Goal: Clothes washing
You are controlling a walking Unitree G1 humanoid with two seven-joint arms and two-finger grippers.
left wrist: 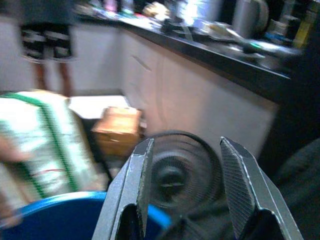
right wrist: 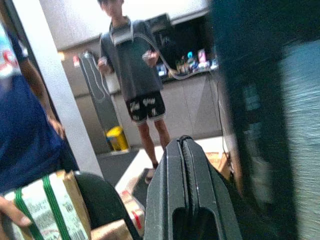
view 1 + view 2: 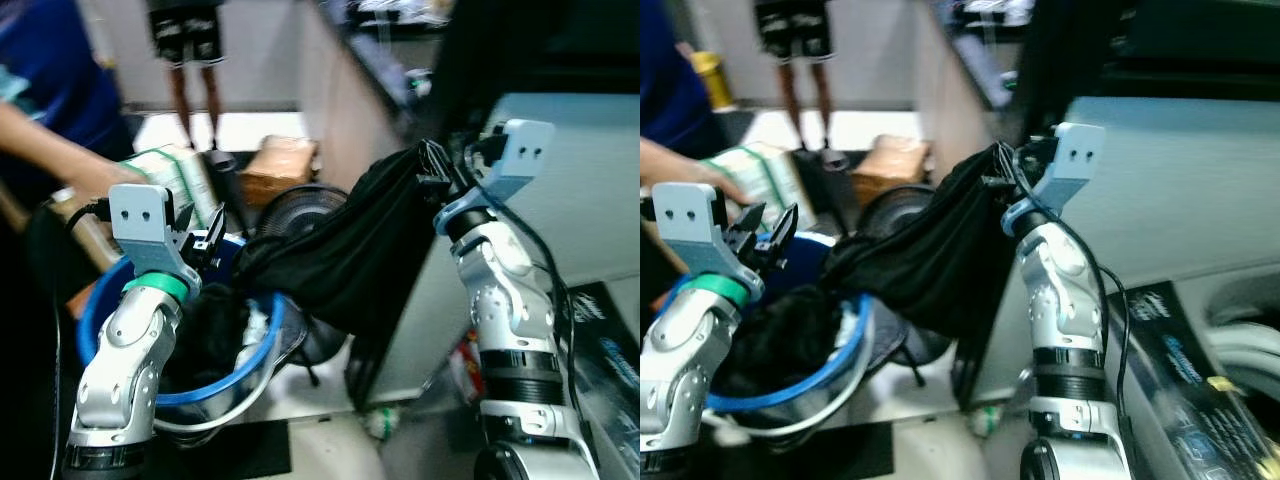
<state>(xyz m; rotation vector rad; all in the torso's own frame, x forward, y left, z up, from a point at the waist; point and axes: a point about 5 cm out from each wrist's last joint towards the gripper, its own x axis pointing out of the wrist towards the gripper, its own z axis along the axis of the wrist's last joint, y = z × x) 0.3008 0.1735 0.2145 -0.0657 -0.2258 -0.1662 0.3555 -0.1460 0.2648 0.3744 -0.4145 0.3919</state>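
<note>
A black garment (image 3: 350,250) hangs stretched in the air between the blue laundry basket (image 3: 262,345) and my right gripper (image 3: 436,166), which is shut on its upper end. The cloth's lower end trails into the basket among other dark clothes (image 3: 205,335). My left gripper (image 3: 205,242) is open above the basket's rim, its fingers (image 1: 132,185) apart with nothing between them. In the right wrist view the fingers (image 2: 185,185) are pressed together.
A grey washing machine (image 3: 590,190) stands on the right. A round black fan (image 3: 300,210) and a cardboard box (image 3: 278,165) sit on the floor behind the basket. One person at left holds a green-striped bag (image 3: 180,175); another person (image 2: 132,70) stands farther back.
</note>
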